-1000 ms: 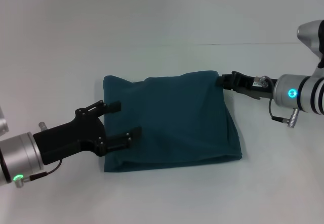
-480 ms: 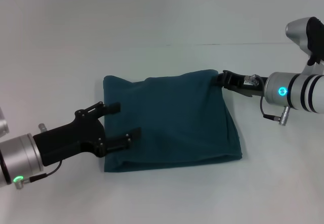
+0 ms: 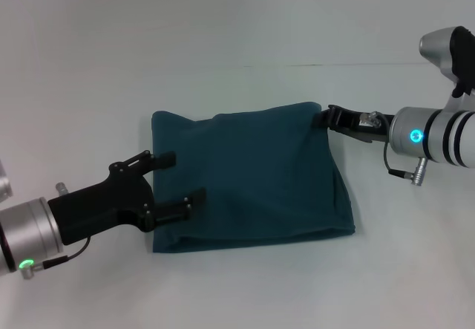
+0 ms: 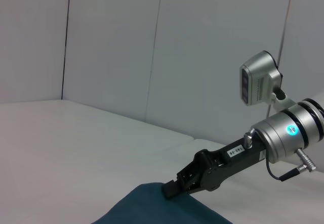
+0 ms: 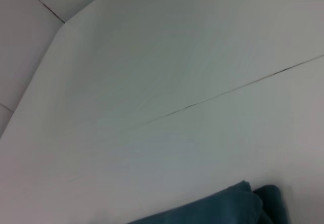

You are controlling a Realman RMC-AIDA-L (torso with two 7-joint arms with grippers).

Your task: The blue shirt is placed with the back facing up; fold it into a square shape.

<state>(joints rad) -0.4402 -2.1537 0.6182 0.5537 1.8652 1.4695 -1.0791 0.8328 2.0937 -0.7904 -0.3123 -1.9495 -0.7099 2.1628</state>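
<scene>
One blue shirt [image 3: 249,177] on the white bench [image 3: 223,32], and two black end effectors working it, one per side. The shirt is folded down to a rough rectangle, lying flat in the middle of the bench, a little wider across than it is deep, its far edge running side to side and its near edge slanting slightly away toward the right corner. No print on it, no lettering.

Left end effector [image 3: 178,177] comes in from the near left, its fingers [image 3: 167,157] spread well apart, one at the shirt's left edge and the other resting over the fabric nearer the front corner. Nothing is pinched between them.

Right end effector [image 3: 324,117] is up at the far right corner, tip right against the cloth; from the left wrist view [image 4: 171,189] the tip meets the fabric edge, and its fingers are closed on the cloth.

There is a small white label on the right arm's black body [image 4: 237,151], writing too small to read. One thin seam line [image 3: 371,64] crosses the bench behind the shirt.
</scene>
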